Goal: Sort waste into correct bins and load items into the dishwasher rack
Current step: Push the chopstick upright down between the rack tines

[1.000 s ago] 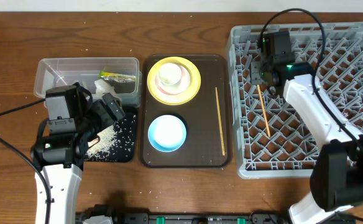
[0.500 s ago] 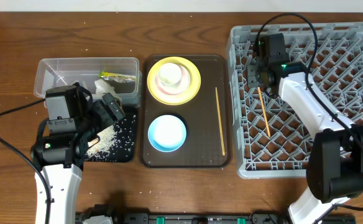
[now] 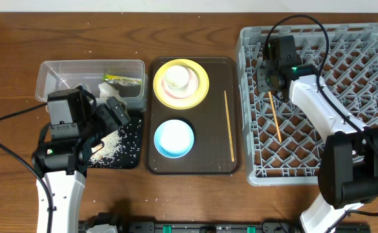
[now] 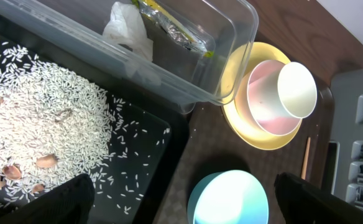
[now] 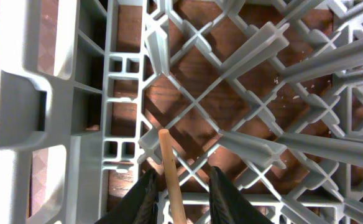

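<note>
Since a second ago, only the right hand (image 3: 270, 77) has moved. It slid a touch left over the far-left part of the dishwasher rack (image 3: 370, 39). The chopstick in the rack (image 3: 274, 116) hasn't shifted and lies flat on the grid, angled near-right. Everything else sits where it was.

Right hand is narrow and straddles the far tip of that stick. The wrist cam shows a gap on at least one side, so I read it as not clamped. My take is that stick one is delivered and the hand is closing on it.

Left hand (image 3: 116, 111) hasn't moved. It is wide, empty, and hangs over the black tray (image 4: 156, 143) with the rice (image 4: 45, 118).

Waste looks sorted:
- tissue (image 4: 128, 31) and wrapper (image 4: 169, 25) are in the clear tub (image 3: 46, 81)
- the rice is in the black tray

Still to load, all on the brown serving tray (image 3: 192, 167):
- second chopstick (image 3: 229, 126), at its right edge
- yellow plate (image 3: 202, 84) with the white cup (image 3: 177, 77) on it
- blue bowl (image 3: 174, 138)

Hard to see:
- The right fingertips show at the bottom of the wrist view, but I can't confirm contact with the stick.
- From overhead, the hand covers the stick's far end.
- The left arm hides part of the black tray and the tub's near wall.
- There is something pink between cup and plate, and I can't tell what it is.
- A few brownish bits are mixed in the rice, too small to identify.
</note>
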Available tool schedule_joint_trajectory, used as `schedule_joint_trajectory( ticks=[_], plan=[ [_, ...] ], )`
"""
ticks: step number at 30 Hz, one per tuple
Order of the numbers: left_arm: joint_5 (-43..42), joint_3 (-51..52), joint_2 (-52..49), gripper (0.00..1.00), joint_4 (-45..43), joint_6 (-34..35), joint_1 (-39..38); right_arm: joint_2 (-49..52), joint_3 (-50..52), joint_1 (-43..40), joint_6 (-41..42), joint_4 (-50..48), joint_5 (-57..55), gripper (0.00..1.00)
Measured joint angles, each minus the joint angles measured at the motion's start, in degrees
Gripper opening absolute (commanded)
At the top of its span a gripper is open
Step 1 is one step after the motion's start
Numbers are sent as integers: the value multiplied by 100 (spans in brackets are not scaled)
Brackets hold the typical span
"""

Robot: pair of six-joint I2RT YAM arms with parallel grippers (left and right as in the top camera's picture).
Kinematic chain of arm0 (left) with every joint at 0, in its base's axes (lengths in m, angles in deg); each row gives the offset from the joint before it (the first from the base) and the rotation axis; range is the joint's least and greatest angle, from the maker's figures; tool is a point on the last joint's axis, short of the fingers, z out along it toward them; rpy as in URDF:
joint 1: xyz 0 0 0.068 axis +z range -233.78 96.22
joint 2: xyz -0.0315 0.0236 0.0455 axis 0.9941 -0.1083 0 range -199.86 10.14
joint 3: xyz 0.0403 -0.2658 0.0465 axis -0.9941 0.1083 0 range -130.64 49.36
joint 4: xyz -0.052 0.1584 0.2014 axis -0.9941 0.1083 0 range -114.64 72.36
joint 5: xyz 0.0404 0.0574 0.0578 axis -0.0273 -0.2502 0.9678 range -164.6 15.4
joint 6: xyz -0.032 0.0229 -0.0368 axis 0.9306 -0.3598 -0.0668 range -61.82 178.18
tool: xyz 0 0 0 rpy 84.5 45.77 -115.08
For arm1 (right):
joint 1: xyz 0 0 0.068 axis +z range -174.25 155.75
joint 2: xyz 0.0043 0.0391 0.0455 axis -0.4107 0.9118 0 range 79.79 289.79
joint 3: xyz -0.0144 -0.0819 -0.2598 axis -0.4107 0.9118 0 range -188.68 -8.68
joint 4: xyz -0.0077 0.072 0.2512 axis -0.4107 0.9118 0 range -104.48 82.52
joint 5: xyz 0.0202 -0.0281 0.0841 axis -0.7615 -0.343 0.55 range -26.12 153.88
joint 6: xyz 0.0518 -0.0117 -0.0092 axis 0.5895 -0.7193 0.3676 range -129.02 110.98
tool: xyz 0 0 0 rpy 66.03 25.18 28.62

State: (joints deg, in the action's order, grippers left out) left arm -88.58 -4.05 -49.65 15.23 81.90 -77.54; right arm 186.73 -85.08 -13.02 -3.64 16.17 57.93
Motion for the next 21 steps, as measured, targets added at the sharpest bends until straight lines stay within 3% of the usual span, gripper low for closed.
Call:
schedule_joint_trajectory(
  ticks=[21],
  plan=[
    [0,0,0,96,-2,0,0,26,0,0,0,136,37,6]
  ],
)
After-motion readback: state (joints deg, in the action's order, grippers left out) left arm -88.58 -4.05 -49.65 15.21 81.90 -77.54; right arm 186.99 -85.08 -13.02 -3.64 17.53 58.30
